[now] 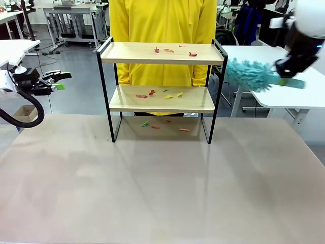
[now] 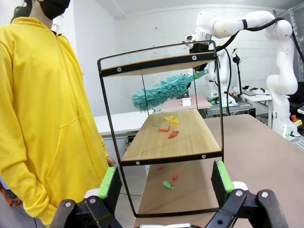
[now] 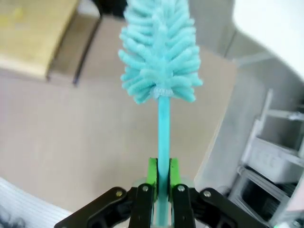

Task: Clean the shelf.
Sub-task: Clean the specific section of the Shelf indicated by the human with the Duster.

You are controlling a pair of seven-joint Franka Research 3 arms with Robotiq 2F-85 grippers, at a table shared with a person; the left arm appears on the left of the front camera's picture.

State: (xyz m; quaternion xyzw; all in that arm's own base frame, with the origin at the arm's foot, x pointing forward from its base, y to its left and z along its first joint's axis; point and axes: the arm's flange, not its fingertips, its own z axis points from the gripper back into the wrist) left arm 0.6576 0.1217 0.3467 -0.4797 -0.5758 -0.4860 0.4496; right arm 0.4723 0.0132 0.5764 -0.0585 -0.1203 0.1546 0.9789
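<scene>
So the shelf (image 1: 137, 52) stood upright at the far middle of the desk (image 1: 162, 193), right in front of the person (image 1: 162, 20) in yellow, and nothing had been wiped yet by the look of it. Little coloured scraps (image 1: 167, 50) sat on the top board, more on the lower board, and a few lay on the desk under the frame. The right jaws were clamped tight on the thin handle of a teal duster (image 1: 249, 75), held in the air just off the shelf's right end at a height between the two boards, not touching it. The left jaws hung wide open and empty, well off to the left. My worry: the raised side rail is right in the way, so coming in low from the side could catch the frame and shove or tip that light rack. Too hard a sweep would also just fling scraps onto the person or down onto the desk. And that skinny handle might twist in the grip.
</scene>
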